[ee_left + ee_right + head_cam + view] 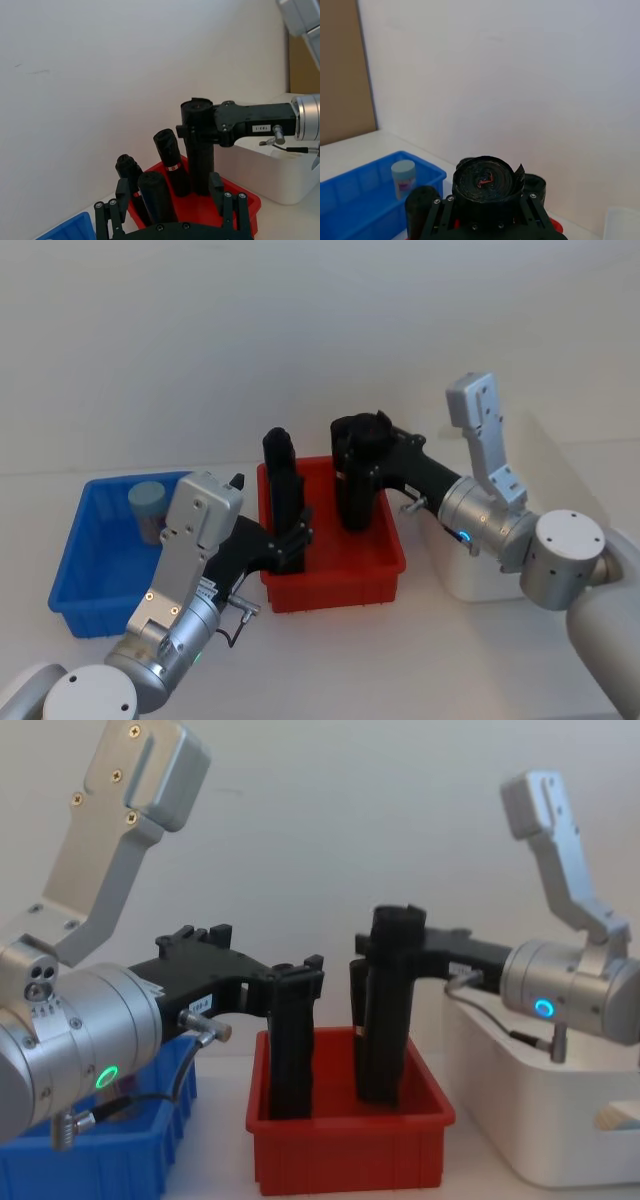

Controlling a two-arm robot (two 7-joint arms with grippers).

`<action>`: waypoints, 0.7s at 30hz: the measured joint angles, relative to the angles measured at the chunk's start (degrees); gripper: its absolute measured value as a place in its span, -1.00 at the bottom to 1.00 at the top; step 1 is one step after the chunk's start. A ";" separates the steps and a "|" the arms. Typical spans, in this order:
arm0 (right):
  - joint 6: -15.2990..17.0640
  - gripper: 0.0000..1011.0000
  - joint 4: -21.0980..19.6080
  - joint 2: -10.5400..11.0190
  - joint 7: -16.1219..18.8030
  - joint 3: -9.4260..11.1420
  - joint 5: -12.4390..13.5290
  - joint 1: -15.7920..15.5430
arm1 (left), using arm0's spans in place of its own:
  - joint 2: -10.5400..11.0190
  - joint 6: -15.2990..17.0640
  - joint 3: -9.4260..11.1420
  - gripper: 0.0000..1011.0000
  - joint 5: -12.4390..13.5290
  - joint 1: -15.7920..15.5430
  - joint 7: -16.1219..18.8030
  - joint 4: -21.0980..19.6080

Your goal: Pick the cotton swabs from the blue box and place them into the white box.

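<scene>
One cotton swab jar with a pale teal lid stands upright in the far part of the blue box at the left; the right wrist view shows the same jar in the box. The white box sits at the right, partly behind my right arm. My right gripper is shut on a tall black roll over the red bin. My left gripper is held level and open over the red bin, its fingers either side of black rolls.
A red bin holding several upright black rolls stands between the blue box and the white box. A plain wall closes off the back. Bare table lies in front of the bins.
</scene>
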 joint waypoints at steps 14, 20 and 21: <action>5.45 -0.04 -19.15 3.29 -6.90 1.60 1.95 -8.15 | 0.00 0.00 0.00 0.99 0.00 0.00 0.00 0.00; 8.42 -0.04 -25.75 4.82 -11.27 2.51 2.03 -11.23 | 0.00 0.00 0.00 0.99 0.00 0.00 0.00 0.00; 8.81 -0.04 -26.42 5.00 -11.80 2.62 2.03 -11.56 | 0.00 0.00 0.00 0.99 0.00 0.00 0.00 0.00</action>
